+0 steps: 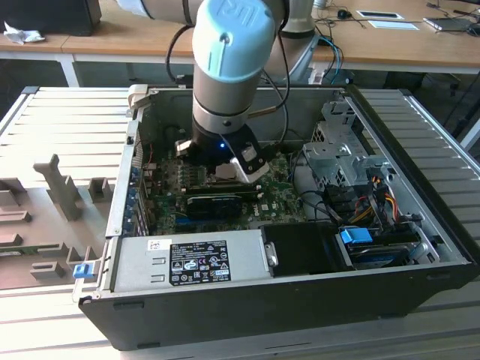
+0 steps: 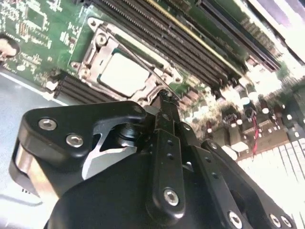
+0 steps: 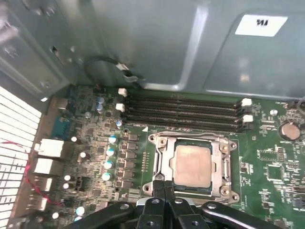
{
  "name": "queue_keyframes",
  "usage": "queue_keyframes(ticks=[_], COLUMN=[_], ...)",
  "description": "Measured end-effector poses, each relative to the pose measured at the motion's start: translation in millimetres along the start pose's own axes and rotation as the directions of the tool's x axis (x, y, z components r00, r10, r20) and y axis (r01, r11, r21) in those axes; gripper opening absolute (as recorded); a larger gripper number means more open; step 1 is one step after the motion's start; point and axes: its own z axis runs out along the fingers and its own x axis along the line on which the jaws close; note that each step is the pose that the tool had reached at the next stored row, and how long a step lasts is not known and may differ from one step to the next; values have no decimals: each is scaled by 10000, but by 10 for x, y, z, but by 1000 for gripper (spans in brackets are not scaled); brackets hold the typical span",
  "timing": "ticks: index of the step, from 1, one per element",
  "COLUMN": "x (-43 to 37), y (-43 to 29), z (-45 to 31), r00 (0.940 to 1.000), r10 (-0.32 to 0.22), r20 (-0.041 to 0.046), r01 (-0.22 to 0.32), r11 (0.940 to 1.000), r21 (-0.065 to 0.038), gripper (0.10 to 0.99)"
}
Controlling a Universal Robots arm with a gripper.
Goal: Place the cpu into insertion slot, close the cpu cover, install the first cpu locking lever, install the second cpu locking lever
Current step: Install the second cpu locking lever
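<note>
The cpu [image 3: 193, 164], a dull silver square, lies flat in the insertion slot [image 3: 226, 162] on the green motherboard. The cpu cover [image 3: 190, 139], a thin silvery frame, lies down around it, with the chip showing through its window. In the second wrist view the cpu [image 2: 124, 74] sits just beyond my black fingertips. My gripper [image 3: 166, 185] is shut, its tips pressed together at the edge of the socket frame. I cannot tell whether they touch a lever. In the exterior view the gripper [image 1: 225, 166] hangs low inside the computer case under the arm's wrist.
Several long black memory slots [image 3: 181, 109] run beside the socket. A long black card [image 1: 214, 202] lies close to the gripper. The grey power supply [image 1: 187, 259] and the drive cage [image 1: 337, 150] crowd the case; its metal walls [image 1: 225, 91] stand close.
</note>
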Motion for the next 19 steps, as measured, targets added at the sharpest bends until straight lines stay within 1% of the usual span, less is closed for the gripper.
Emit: queue_keyframes(ticks=[1, 3, 5, 7, 8, 9, 13, 14, 17, 19], x=[-24, -83, -199, -288, -369, -393, -380, -356, -206, -46], y=[2, -4, -15, -23, -34, -48, -152, -166, -163, -165], z=[-10, -15, -23, -28, -33, -39, -52, -47, -23, 22], r00=[10000, 9999, 9998, 9996, 9995, 9994, 9994, 9994, 9994, 9994], r10=[23, 44, 73, 89, 104, 113, 117, 120, 116, 116], r20=[-59, -122, -201, -251, -295, -319, -329, -328, -329, -328], r01=[-24, -45, -75, -92, -108, -117, -121, -124, -120, -121], r11=[10000, 10000, 9999, 9999, 9999, 9999, 9999, 9999, 9998, 9998], r21=[-12, -48, -91, -108, -115, -116, -120, -119, -127, -133], gripper=[106, 106, 106, 106, 106, 106, 106, 106, 106, 106])
